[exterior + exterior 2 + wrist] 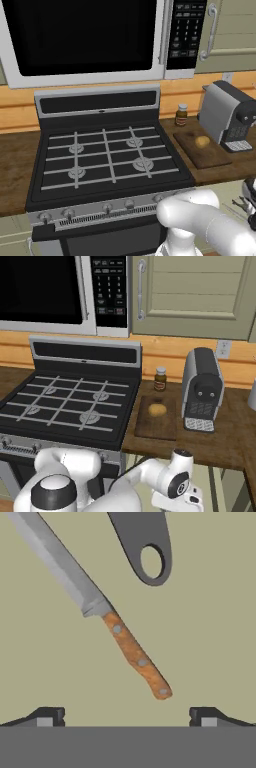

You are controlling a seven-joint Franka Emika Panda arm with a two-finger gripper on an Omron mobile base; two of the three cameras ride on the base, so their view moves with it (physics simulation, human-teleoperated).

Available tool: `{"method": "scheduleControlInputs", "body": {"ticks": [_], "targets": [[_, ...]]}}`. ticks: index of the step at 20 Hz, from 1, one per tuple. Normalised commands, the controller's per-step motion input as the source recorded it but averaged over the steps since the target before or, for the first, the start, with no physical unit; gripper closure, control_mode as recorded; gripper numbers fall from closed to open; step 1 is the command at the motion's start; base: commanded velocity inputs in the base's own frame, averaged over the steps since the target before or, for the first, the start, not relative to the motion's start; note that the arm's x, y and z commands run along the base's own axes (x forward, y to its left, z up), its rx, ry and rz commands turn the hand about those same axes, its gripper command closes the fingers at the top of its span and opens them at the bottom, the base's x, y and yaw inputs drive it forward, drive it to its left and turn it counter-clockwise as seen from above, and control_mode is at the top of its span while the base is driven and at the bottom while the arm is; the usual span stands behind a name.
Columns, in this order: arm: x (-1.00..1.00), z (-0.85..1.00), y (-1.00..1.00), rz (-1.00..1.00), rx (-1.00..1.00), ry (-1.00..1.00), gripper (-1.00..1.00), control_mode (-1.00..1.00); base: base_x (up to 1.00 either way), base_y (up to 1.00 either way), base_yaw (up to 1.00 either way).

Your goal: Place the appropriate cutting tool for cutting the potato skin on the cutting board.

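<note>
wide-open gripper [127,717] poised before steel-bladed knife with riveted brown wooden handle [137,657], long axis diagonal, handle end nearest fingertips.

Counting now: 1 potato [157,410] sitting on 1 cutting board [155,426]; 1 coffee machine [202,389], 1 small jar [160,378], 1 stove [107,155] showing 4 burners, 1 microwave [95,37], 1 cabinet door [192,293] w/ 1 handle, 1 wall outlet [222,349]. Hand view showing 1 knife [95,607] w/ wooden handle carrying 3 rivets, plus 1 grey utensil handle [145,544] w/ 1 hole.
</note>
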Motion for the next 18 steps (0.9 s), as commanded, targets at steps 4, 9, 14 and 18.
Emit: {"method": "scheduleControlInputs", "body": {"ticks": [4, 9, 14, 18], "targets": [[0.36, 0.0, -0.21, 0.0, 0.0, -0.13, -1.0, -1.0, 0.0, 0.0, 0.0], [0.51, 0.0, -0.12, 0.0, -0.01, -0.03, -1.0, -1.0, 0.0, 0.0, 0.0], [0.52, -0.06, -0.07, 0.0, -0.01, 0.0, -1.0, -1.0, 0.0, 0.0, 0.0], [0.27, -0.34, 0.0, 0.0, 0.0, -0.03, -1.0, -1.0, 0.0, 0.0, 0.0]]}}
